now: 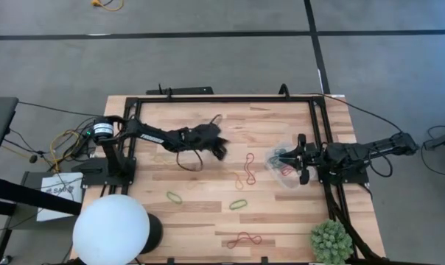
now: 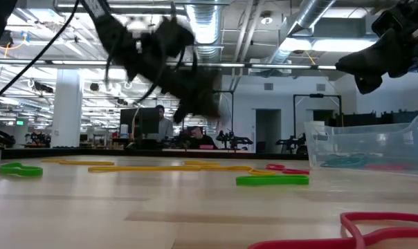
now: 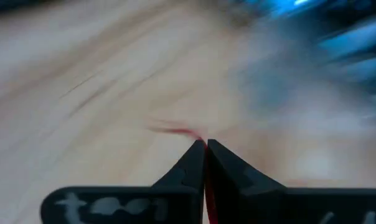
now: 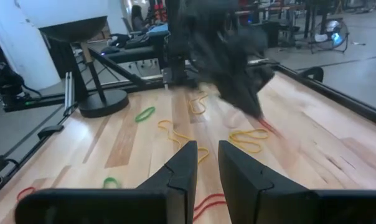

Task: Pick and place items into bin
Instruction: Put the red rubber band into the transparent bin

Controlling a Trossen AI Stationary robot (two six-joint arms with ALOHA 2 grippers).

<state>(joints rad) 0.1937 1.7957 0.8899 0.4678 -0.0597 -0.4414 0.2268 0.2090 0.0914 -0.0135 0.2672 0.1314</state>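
My left gripper (image 1: pixel 221 152) hovers over the middle of the wooden table, blurred, shut on a red rubber band (image 3: pixel 175 130). The clear bin (image 1: pixel 281 163) stands on the table at the right with a few bands inside. My right gripper (image 4: pixel 206 163) hangs above the bin (image 2: pixel 368 149); its fingers stand slightly apart with nothing between them. Loose bands lie flat on the table: a red one (image 1: pixel 246 171), two green ones (image 1: pixel 174 197) (image 1: pixel 239 204), another red one (image 1: pixel 244 239) and yellow ones (image 4: pixel 247 138). My left gripper pinches the red band between its two fingertips; a thin red strip (image 3: pixel 206 147) shows in the slit between them. The fingers slant down toward the table's right side. A short red piece (image 4: pixel 270 127) trails below the tips, above the table.
A white globe (image 1: pixel 110 228) stands at the near left corner and a spiky green plant (image 1: pixel 331 240) at the near right. A black frame rail (image 1: pixel 322 132) runs along the far and right sides. Cables (image 1: pixel 64 140) lie beyond the left edge.
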